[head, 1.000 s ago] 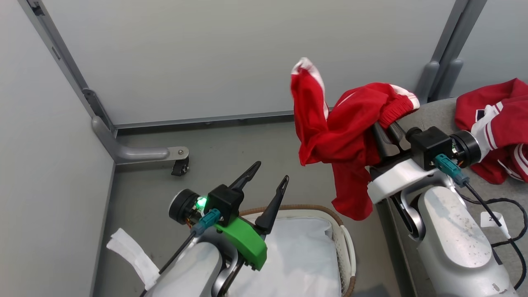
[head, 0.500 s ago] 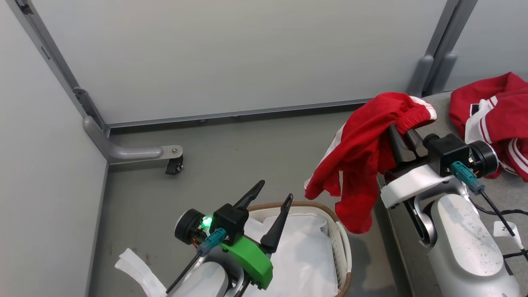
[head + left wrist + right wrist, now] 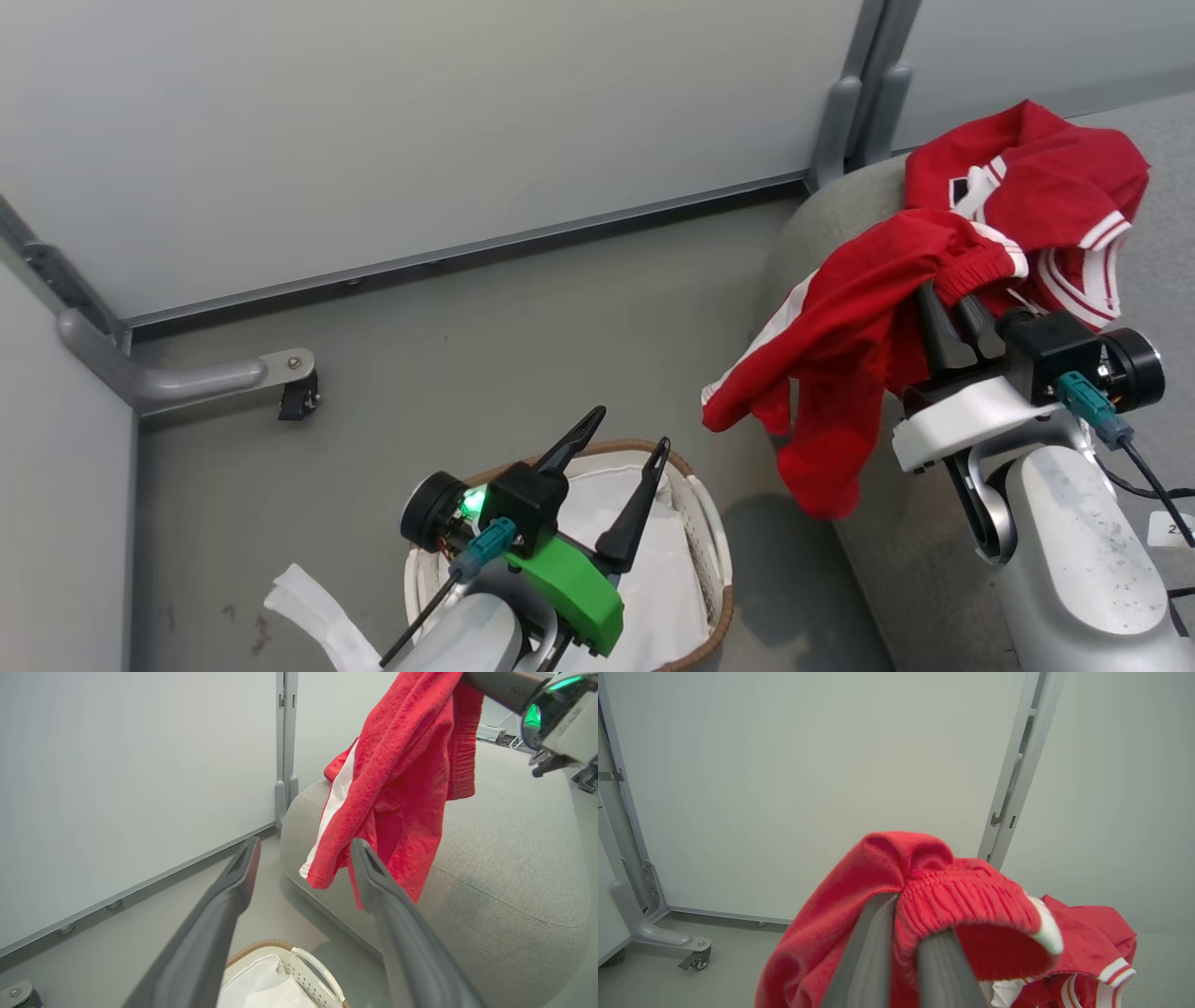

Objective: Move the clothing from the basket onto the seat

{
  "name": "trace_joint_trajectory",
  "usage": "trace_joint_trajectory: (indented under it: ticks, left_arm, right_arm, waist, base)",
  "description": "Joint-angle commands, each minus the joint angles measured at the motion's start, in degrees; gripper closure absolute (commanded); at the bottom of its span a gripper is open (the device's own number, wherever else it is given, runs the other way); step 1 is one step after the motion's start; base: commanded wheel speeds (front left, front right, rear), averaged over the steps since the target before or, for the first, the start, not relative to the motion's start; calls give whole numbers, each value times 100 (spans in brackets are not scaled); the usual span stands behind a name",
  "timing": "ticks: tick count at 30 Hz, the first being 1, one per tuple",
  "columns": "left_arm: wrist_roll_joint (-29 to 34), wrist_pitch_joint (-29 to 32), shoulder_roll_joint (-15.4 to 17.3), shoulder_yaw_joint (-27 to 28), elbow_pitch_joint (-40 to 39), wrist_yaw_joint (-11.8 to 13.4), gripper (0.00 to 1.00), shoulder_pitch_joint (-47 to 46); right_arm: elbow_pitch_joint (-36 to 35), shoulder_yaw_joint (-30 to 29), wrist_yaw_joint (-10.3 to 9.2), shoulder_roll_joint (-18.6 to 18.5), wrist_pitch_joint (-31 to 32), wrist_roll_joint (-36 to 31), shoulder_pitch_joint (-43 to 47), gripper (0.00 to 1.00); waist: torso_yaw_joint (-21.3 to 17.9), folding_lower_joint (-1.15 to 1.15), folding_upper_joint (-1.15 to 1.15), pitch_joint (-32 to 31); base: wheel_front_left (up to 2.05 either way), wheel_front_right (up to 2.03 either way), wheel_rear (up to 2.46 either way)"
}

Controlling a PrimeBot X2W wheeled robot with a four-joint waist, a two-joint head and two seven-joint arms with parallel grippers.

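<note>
Your right fingers [image 3: 936, 336] are shut tight on a red garment [image 3: 840, 345], and it has swung away from the basket [image 3: 695, 504] to hang over the edge of the seat [image 3: 514, 858], beside the other red garment [image 3: 1036, 187] lying there. Your left fingers [image 3: 639, 499] are wide and hold nothing. You likely just need to let go.

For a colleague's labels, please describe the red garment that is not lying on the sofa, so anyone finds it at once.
Find the big grey sofa on the right of the head view. At its rounded corner the right gripper is shut on a red garment hanging over the edge. Unlike the striped-trim garment lying on the seat beyond it, this one dangles in the air.
</note>
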Motion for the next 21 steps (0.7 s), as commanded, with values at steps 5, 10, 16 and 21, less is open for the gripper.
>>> trace_joint_trajectory:
  ticks: [5, 10, 16, 21]
  left_arm:
    - [66, 1, 11, -44, -49, -19, 0, -24]
    - [97, 0, 12, -106, -74, -18, 0, -77]
    - [141, 0, 12, -159, -75, -18, 0, -106]
    - [146, 1, 12, -191, -58, -18, 0, -152]
  right_arm:
    - [-52, -79, -8, -28, -29, -11, 68, 100]
    - [-80, -161, -8, -41, -28, -3, 68, 100]
    - [-129, -335, -8, -33, -28, -62, 95, 100]
    - [-173, -473, -8, -21, -28, -141, -119, 100]
  waist:
    - [-653, 0, 0, 199]
    - [-844, 0, 0, 273]
    - [-856, 0, 0, 352]
    - [-753, 0, 0, 465]
  base:
    - [0, 0, 0]
    - [0, 0, 0]
    - [0, 0, 0]
    - [0, 0, 0]
